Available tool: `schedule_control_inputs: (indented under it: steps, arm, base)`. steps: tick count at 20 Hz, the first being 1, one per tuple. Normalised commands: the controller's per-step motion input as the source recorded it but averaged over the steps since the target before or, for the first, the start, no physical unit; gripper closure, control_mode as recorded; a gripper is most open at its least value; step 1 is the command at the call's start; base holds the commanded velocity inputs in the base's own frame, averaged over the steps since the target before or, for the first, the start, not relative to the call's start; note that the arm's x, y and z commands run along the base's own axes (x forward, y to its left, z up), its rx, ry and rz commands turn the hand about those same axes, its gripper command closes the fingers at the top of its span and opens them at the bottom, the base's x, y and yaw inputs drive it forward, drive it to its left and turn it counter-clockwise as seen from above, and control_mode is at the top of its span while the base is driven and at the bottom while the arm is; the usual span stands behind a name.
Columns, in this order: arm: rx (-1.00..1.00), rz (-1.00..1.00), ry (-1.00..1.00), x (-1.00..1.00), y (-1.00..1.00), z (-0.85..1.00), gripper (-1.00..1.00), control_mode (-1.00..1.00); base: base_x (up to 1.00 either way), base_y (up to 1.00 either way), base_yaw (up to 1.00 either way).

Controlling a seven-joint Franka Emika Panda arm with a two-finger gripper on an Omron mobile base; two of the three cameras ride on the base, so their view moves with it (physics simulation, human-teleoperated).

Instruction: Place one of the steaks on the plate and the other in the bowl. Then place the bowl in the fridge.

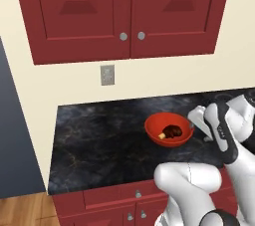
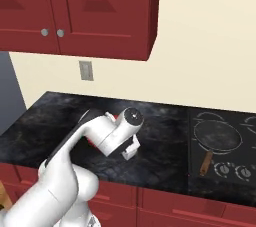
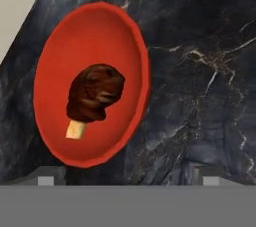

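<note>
**Drumstick in the bowl, fridge trip pending**

The gripper hung over the counter with its jaws spread wide and nothing between them. Just ahead sat the bowl, the dark drumstick lying inside it. Judging by this, the bowl step looked done; next, the gripper would need to catch the bowl's rim. A frying pan sat well apart on the stove, blocking nothing.
</note>
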Motion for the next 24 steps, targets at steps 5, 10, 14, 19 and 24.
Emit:
schedule_control_inputs:
  steps: [5,10,14,19,24]
  arm:
    - [0.04,0.00,0.11,0.64,-0.29,-0.31,-1.00,-1.00]
    - [0.03,0.00,0.06,0.50,-0.38,-0.37,-1.00,-1.00]
    - [0.00,-0.01,0.02,0.46,-0.02,-0.38,-1.00,-1.00]
    - [0.00,-0.01,0.00,0.19,0.00,-0.53,-1.00,-1.00]
    - [0.00,-0.02,0.00,0.09,0.07,-0.62,1.00,-1.00]
  base:
    - [0.00,0.00,0.00]
    - [0.00,0.00,0.00]
    - [0.00,0.00,0.00]
    - [0.00,0.00,0.00]
    - [0.00,0.00,0.00]
